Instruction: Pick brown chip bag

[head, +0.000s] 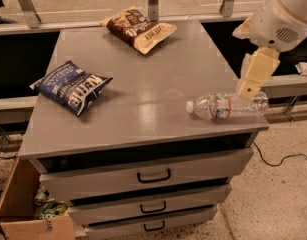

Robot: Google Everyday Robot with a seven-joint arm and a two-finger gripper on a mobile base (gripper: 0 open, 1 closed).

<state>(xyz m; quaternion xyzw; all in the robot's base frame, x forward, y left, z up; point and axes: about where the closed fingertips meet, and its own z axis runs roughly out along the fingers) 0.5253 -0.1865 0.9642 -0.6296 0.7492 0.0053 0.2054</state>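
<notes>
The brown chip bag (139, 28) lies at the table's far edge, near the middle. It is dark brown with a cream end pointing right. A dark blue chip bag (70, 86) with white lettering lies on the left side. My gripper (252, 79) hangs from the white arm (285, 14) at the right. It is over the table's right edge, just above the cap-away end of a clear water bottle (227, 105). It is far from the brown bag and holds nothing that I can see.
The grey table (143, 109) has three drawers with dark handles (154, 176) below its front. An open cardboard box (23, 209) with cans stands on the floor at the lower left. A rail with metal posts (153, 1) runs behind the table. A cable lies on the floor at right.
</notes>
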